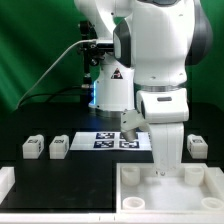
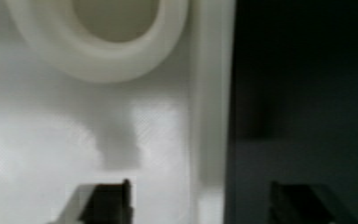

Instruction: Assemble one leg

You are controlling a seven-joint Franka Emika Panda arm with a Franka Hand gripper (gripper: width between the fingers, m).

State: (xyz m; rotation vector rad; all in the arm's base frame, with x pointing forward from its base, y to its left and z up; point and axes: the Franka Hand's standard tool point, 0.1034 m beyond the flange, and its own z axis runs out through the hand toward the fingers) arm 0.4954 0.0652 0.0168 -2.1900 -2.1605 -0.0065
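A black tabletop fills the scene, with a green curtain hanging behind it. Nearest the camera, on the exterior view's right, lies the white panel with its raised rim, and the gripper points straight down into it. In the wrist view the fingers stand well apart and grasp nothing. The panel's pale floor and its edge lie between them, dark table shows beyond that edge, and a round socket is moulded into the floor farther along. At the near left corner of the exterior view a bit of another white piece shows, cut off by the frame. Farther back, three small tagged blocks sit on the table, none of them touched: the left leg, the second leg just beside it, and the right leg well apart past the arm. Between them lies the marker board, flat on the table. Behind it the robot's white arm rises in front of the curtain.
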